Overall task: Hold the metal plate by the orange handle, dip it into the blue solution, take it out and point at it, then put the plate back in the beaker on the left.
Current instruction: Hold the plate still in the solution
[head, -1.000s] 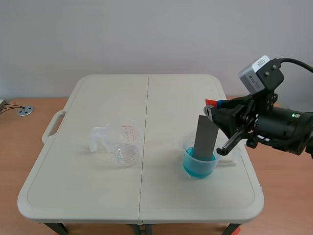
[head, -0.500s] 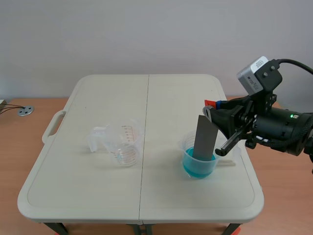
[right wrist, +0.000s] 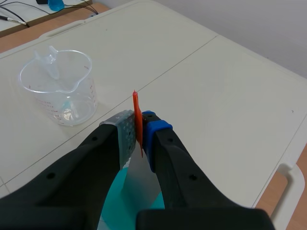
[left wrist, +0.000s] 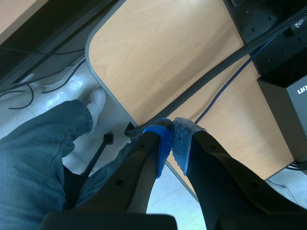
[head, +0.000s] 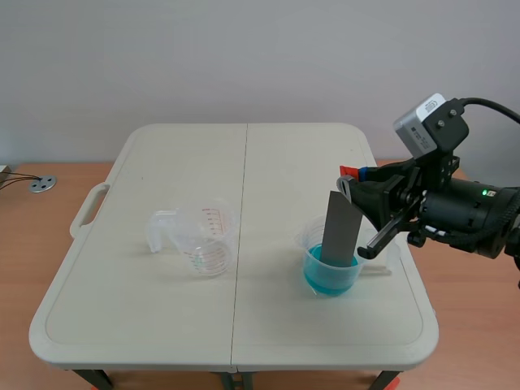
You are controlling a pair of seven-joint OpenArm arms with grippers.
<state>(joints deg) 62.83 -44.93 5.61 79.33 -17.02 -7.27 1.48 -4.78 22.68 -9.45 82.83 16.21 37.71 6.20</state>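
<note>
left end effector [left wrist: 171, 132]: closed on nothing, its two pads pressed together; a wooden board [left wrist: 158, 57] lies ahead of it with a black cable [left wrist: 216, 72] across it, and a person's leg [left wrist: 33, 158] in jeans is beside and below it.
empty beaker [head: 203, 237]: clear with red marks, upright on the surface [head: 268, 162], ahead of the right end effector [head: 351, 175] and well apart from it.
metal plate [head: 341, 229]: grey, hanging under the right end effector, slightly tilted, its lower end in the blue solution [head: 329, 279].
clear beaker [head: 307, 240]: holds the blue solution, directly under the right end effector.
orange handle [right wrist: 137, 115]: thin, upright between the pads, its top showing above them.
right end effector: clamped on the orange handle.
</note>
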